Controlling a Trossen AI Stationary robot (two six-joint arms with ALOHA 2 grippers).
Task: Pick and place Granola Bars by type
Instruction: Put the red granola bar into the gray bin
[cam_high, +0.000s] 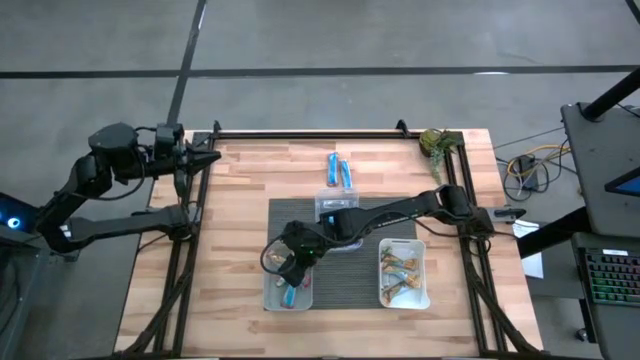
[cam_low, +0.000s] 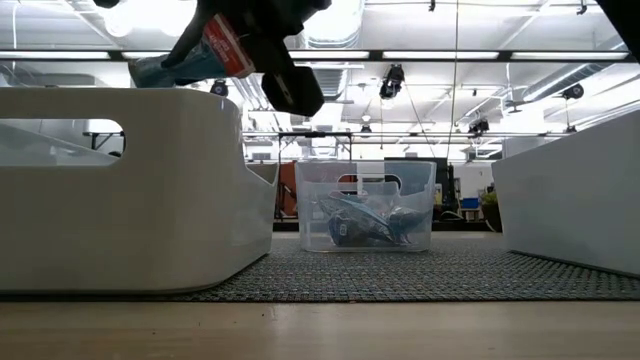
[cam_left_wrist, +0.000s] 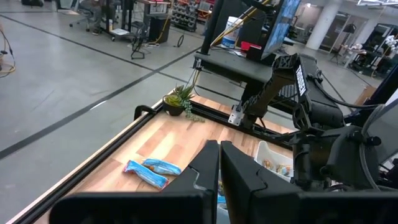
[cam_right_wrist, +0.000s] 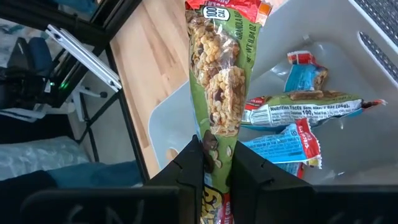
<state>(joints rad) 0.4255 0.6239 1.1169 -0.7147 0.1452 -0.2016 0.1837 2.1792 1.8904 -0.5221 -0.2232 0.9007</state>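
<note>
Nearest the lens in the right wrist view, the right gripper (cam_right_wrist: 216, 163) is pinching the middle part of a green-wrapped granola bar with a clear window showing oats and nuts (cam_right_wrist: 217, 81), its two dark fingers closed tight on the wrapper. The bar's long axis is running across the jaws, so an end is sticking out on each side of the fingers, over the white rectangular plastic tub (cam_right_wrist: 280, 37) beneath it. In that tub several wrapped bars are already lying: a bright blue foil bar (cam_right_wrist: 287, 142), a green bar showing its nutrition label (cam_right_wrist: 298, 109) and another blue one (cam_right_wrist: 303, 73).

Seen from above, the right gripper (cam_high: 293, 250) is hanging over the tub (cam_high: 270, 298) at about seven o'clock on the dark woven mat (cam_high: 300, 215), reaching in from the arm's base at three o'clock. A second white tub holding tan and orange bars (cam_high: 403, 272) is sitting at five o'clock on the mat, and a clear plastic tub (cam_high: 338, 207) is standing at twelve o'clock. Two blue bars (cam_high: 340, 170) are lying loose on the wooden table (cam_high: 250, 180) beyond it.

The left gripper (cam_high: 205, 157) is waiting at ten o'clock by the table edge, well apart from everything, its fingers (cam_left_wrist: 205, 168) pressed together on nothing.

The right arm is plainly the nearer one, and since the bar is dangling directly above this tub's contents, the coming move looks like a simple release, provided this is the tub for that type.
</note>
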